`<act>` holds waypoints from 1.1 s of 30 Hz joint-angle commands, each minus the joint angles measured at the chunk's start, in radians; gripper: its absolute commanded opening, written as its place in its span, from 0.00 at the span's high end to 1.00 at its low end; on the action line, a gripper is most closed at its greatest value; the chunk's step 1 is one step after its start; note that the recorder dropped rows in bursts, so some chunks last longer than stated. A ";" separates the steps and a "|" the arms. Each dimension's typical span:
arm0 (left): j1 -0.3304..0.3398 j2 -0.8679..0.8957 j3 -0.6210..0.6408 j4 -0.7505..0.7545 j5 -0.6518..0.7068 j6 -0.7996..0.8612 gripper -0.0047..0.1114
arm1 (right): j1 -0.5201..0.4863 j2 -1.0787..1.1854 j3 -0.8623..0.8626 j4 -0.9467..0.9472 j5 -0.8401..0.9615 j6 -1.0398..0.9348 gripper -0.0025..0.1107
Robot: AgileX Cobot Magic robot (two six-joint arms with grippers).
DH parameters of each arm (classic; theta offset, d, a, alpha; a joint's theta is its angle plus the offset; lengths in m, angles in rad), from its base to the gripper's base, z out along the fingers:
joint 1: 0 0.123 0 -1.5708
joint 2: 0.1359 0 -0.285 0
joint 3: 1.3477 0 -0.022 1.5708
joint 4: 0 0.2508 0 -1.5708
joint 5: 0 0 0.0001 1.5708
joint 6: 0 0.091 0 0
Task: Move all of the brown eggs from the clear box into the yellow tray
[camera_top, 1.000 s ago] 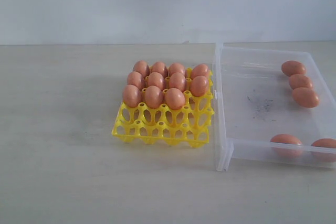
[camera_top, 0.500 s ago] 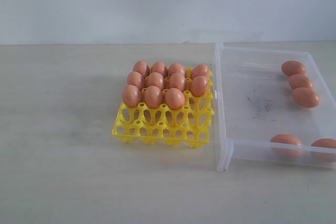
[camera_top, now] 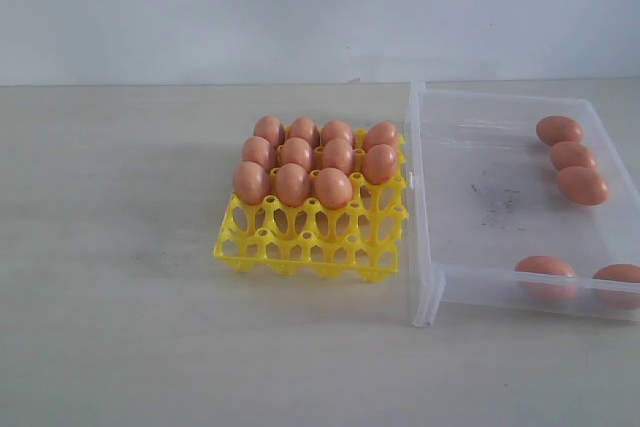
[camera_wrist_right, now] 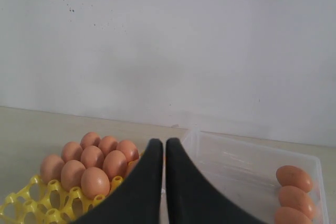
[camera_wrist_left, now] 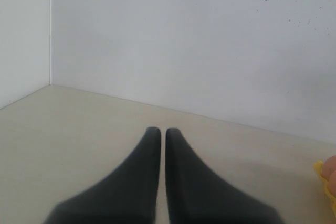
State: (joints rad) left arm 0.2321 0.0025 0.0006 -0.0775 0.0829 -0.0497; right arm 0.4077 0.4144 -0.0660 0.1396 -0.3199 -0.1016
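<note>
On the table [camera_top: 120, 327] nothing moved this second: five brown eggs [camera_top: 571, 155] wait in the clear box [camera_top: 424, 292], yellow tray [camera_top: 305, 244] part full. Left gripper [camera_wrist_left: 158, 132], right gripper [camera_wrist_right: 158, 142]: fingers together, empty.

The exterior view looks down across the bench [camera_top: 120, 327] toward the wall [camera_top: 300, 7]. The wrist views sit low behind the left pincer [camera_wrist_left: 163, 132] and right pincer [camera_wrist_right: 164, 142], facing that wall; the right shares the yellow tray [camera_top: 300, 247] and clear box [camera_top: 470, 237] (the left, only the tray's edge).

Partly beyond the exterior view's right edge: one brown egg [camera_top: 621, 275] and the near corner of the clear box [camera_top: 490, 287].
</note>
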 commanded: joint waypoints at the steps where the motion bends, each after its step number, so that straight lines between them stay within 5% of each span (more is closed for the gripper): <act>1: 0.002 -0.002 -0.001 -0.009 -0.007 -0.009 0.93 | 0.000 -0.003 0.005 0.002 0.002 -0.001 0.98; 23: 0.002 -0.002 -0.001 -0.009 -0.007 -0.009 0.93 | 0.000 -0.003 0.005 0.002 0.002 -0.001 0.98; 26: 0.002 -0.002 -0.001 -0.076 -0.121 -0.044 0.93 | 0.000 -0.003 0.005 0.002 0.002 -0.001 0.98; 28: 0.000 -0.002 -0.001 -0.174 -0.292 -0.248 0.93 | 0.000 -0.003 0.005 0.002 0.002 -0.001 0.98; 30: -0.009 -0.002 -0.008 -0.091 -0.359 -0.440 0.93 | 0.000 -0.003 0.005 0.002 0.002 -0.001 0.98; 33: -0.033 0.014 -0.059 0.404 -0.539 -0.854 0.93 | 0.000 -0.003 0.005 0.002 0.002 -0.001 0.98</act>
State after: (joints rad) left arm 0.2199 0.0025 -0.0171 -0.0205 -0.2727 -0.5644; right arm 0.4077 0.4144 -0.0660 0.1396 -0.3199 -0.1016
